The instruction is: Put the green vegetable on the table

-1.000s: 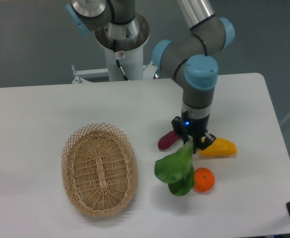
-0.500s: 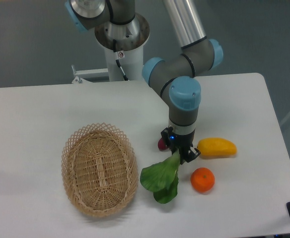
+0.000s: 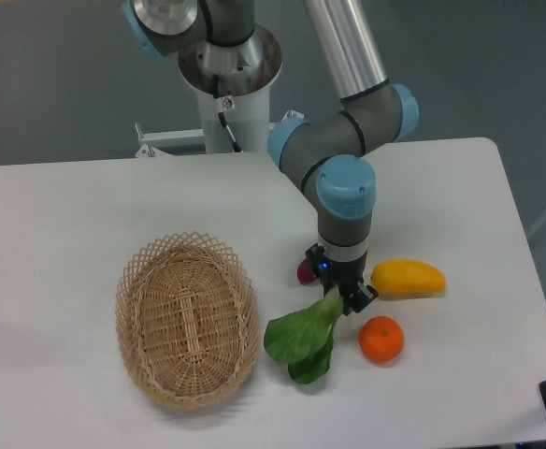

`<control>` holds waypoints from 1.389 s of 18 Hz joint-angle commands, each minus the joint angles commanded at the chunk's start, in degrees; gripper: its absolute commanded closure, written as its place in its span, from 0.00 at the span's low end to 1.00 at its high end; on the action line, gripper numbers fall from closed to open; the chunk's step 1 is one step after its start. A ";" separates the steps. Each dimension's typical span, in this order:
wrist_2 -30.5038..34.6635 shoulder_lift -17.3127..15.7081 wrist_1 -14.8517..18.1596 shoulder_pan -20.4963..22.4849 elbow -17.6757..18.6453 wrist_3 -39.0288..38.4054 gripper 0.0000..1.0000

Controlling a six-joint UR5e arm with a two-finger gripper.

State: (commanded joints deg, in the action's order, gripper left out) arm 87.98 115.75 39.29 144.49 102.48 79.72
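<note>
Vs 1 s ago: arm swung left, gripper (image 3: 340, 294) now between purple veg and orange rather than over the yellow fruit; green vegetable (image 3: 303, 335) carried left w/ it, no longer overlapping the orange, now a clear gap btwn them. Purple veg mostly hidden behind the wrist now, only a small end showing. Vs 0.5 s ago: barely any shift, leaves in nearly the same spot, wrist a touch further right/lower.

Gripper: pointing straight down, fingers narrow, clamped on the pale stem end of the green vegetable. Blue LED lit on the wrist housing. Exact finger gap hard to read, stem fills it.

Green vegetable: stem up in the fingers, broad dark leaves fanned down-left, lying low over the table (image 3: 86, 196). Leaf tips look to be touching or just above the white top; can't tell which. Sits just right of the wicker basket (image 3: 187, 320), near but not touching its rim, outside it. Left of the orange (image 3: 381, 340), apart from it.

Other stuff: yellow fruit (image 3: 408, 278) lying on the table right of the gripper, above the orange, close to the fingers but not touching. Purple vegetable (image 3: 305, 272) peeking out left of the wrist. Basket w/ nothing visible inside. Robot base column at top centre, behind the table edge.
</note>
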 joint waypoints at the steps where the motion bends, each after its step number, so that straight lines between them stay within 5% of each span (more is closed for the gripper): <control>1: 0.00 -0.18 0.00 0.17 -0.09 0.00 0.00; 5: 0.26 -1.05 0.18 0.79 -2.02 -1.05 0.00; 12: -0.26 -1.85 1.14 5.00 -11.24 -0.97 0.00; 16: -0.70 -2.55 6.31 9.22 -13.80 1.40 0.00; 25: -5.10 -6.24 14.67 18.18 -15.56 21.69 0.00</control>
State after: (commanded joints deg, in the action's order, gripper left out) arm 82.88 109.52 53.95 162.68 86.92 101.40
